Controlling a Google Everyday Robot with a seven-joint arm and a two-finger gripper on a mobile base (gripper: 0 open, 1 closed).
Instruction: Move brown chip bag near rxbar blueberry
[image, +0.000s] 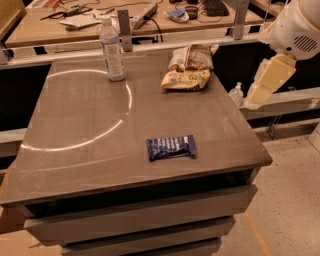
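Note:
The brown chip bag (188, 66) lies crinkled at the far right of the grey table top (80, 125), with its dark brown panel to the back and its pale yellow part to the front. The rxbar blueberry (170, 147), a flat navy bar with white lettering, lies near the front edge, well apart from the bag. My gripper (253, 101) hangs at the end of the white arm (295, 30), off the table's right edge, to the right of the chip bag and above the floor. It holds nothing that I can see.
A clear water bottle (112, 49) stands at the back of the table, left of the bag. A small bottle (236, 94) stands below the right edge. Behind is a desk (40, 30) with cables and clutter. Bare floor (295, 200) lies to the right.

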